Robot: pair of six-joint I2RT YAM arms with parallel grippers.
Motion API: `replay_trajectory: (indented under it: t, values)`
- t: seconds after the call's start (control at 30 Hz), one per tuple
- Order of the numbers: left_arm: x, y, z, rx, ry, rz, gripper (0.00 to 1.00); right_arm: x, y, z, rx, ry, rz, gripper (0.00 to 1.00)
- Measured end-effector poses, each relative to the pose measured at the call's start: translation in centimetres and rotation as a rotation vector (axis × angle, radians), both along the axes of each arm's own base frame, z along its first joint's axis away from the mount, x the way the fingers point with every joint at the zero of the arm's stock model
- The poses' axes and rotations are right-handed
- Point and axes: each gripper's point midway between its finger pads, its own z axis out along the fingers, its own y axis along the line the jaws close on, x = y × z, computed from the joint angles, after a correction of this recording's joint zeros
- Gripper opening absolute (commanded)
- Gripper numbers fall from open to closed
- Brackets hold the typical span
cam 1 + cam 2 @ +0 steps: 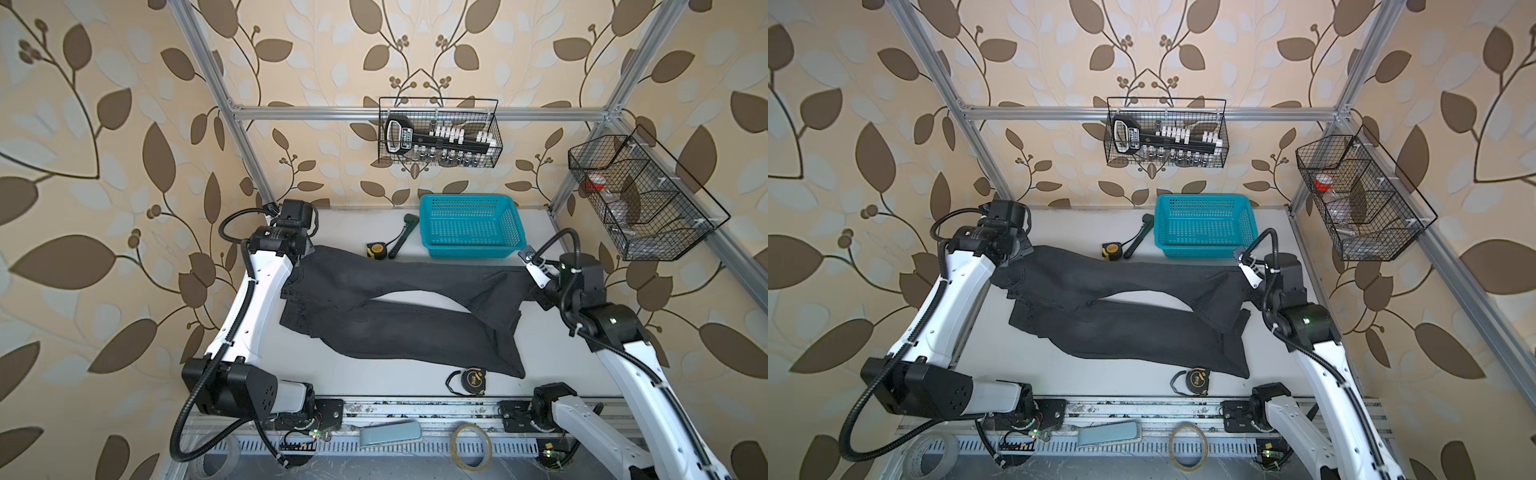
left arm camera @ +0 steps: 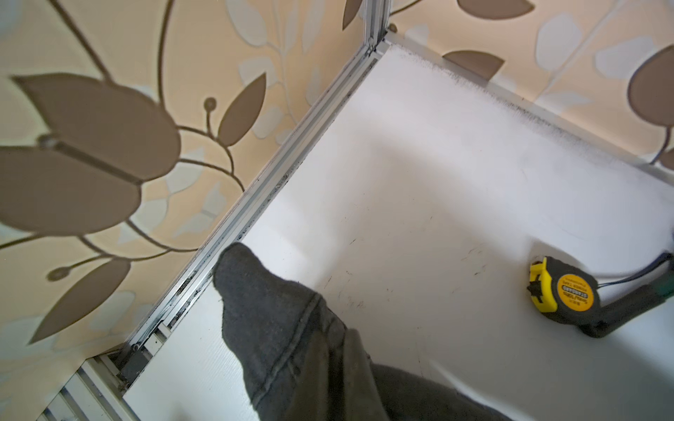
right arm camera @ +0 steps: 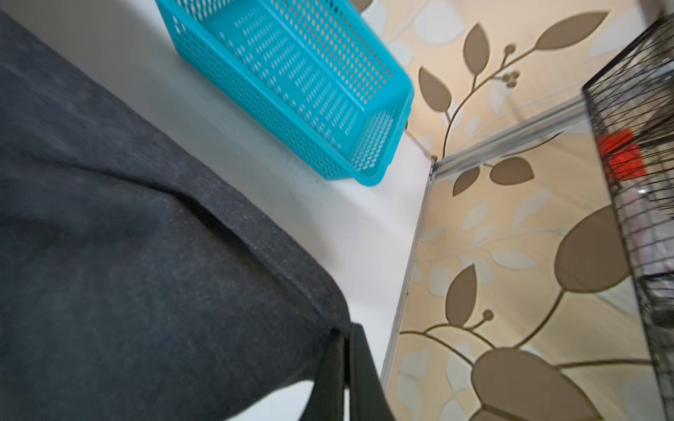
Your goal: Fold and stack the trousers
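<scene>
Your left hand [image 1: 302,254] sits at the back left of the worktop [image 1: 291,365], pinched shut on the waist end of the trousers [image 1: 415,328]. Its fingers are hidden under the wrist in both top views, and the left wrist view shows only a stitched tongue of charcoal cloth [image 2: 284,328] poking out past the grip. Your right hand [image 3: 344,344] is over at the right side, clamped narrow on the far end of one leg, with the dark denim [image 3: 146,255] gathered into it. That leg stretches between your two hands along the back of the worktop, and some of its cloth droops over the other leg near the right hand. The other leg lies flat and slants toward the front right, with a sliver of bare worktop showing between the two. Its hem ends just beside a black tape measure [image 1: 471,380]. A turquoise basket [image 1: 473,249] stands empty at the back, just behind the stretched leg and clear of it. To its left lie a yellow tape measure [image 1: 375,250] and a dark green tool [image 1: 401,235], close to the trousers' back edge. Two wire baskets hang on the frame, one on the back rail [image 1: 440,133] and one on the right [image 1: 640,199].
</scene>
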Motion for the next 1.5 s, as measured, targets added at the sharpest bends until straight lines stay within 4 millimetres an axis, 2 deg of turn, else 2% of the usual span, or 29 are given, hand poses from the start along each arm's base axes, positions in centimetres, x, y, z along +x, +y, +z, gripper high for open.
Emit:
replay_trajectory:
  t: [0.1, 0.2, 0.3, 0.4, 0.6, 0.7, 0.83, 0.87, 0.93, 1.0, 1.07, 1.13, 1.3, 1.37, 1.43, 1.5]
  values:
    - [2.4, -0.6, -2.7, 0.023, 0.060, -0.022, 0.00, 2.7, -0.4, -3.3, -0.065, 0.105, -0.006, 0.00]
    - [4.2, -1.1, -6.0, 0.057, 0.137, -0.040, 0.00, 4.7, -0.4, -5.8, -0.102, 0.163, 0.000, 0.00]
    - [5.2, -1.3, -8.9, 0.076, 0.204, -0.044, 0.00, 6.1, -0.2, -7.0, -0.111, 0.174, 0.004, 0.00]
    - [5.9, -1.3, -10.9, 0.100, 0.250, -0.039, 0.00, 7.5, 0.0, -8.1, -0.110, 0.178, 0.005, 0.00]
    - [6.9, -0.6, -13.6, 0.150, 0.310, -0.009, 0.01, 9.5, 0.3, -10.2, -0.100, 0.185, 0.001, 0.00]
    - [7.5, -0.2, -14.4, 0.172, 0.324, 0.019, 0.06, 10.2, 0.6, -10.9, -0.091, 0.174, -0.008, 0.00]
    - [8.3, 0.0, -15.4, 0.189, 0.336, 0.041, 0.17, 11.1, 1.6, -11.4, -0.087, 0.150, 0.001, 0.05]
    - [8.4, 0.0, -15.7, 0.191, 0.340, 0.044, 0.22, 11.3, 1.9, -11.6, -0.082, 0.147, 0.003, 0.09]
    - [8.7, 0.1, -15.7, 0.196, 0.338, 0.050, 0.40, 11.5, 2.3, -12.0, -0.075, 0.144, 0.006, 0.22]
    - [9.0, 0.1, -15.2, 0.207, 0.336, 0.045, 0.48, 11.4, 2.3, -12.5, -0.058, 0.146, -0.004, 0.32]
    - [9.4, 0.1, -14.5, 0.208, 0.325, 0.043, 0.62, 11.3, 2.2, -12.6, -0.023, 0.149, -0.011, 0.42]
    - [9.6, 0.0, -14.0, 0.201, 0.316, 0.036, 0.71, 11.0, 1.7, -12.1, 0.053, 0.142, -0.036, 0.49]
    - [8.5, -1.8, -13.4, 0.083, 0.326, -0.028, 0.75, 9.1, -1.7, -7.6, 0.310, 0.019, -0.161, 0.55]
    - [7.3, -2.8, -13.0, 0.012, 0.320, -0.057, 0.76, 7.8, -2.2, -6.4, 0.361, -0.016, -0.191, 0.56]
    - [5.6, -4.0, -12.7, -0.054, 0.319, -0.087, 0.76, 6.8, -2.5, -6.4, 0.381, -0.026, -0.214, 0.58]
    - [3.8, -5.3, -12.8, -0.115, 0.327, -0.114, 0.76, 5.5, -3.1, -8.0, 0.385, 0.006, -0.255, 0.58]
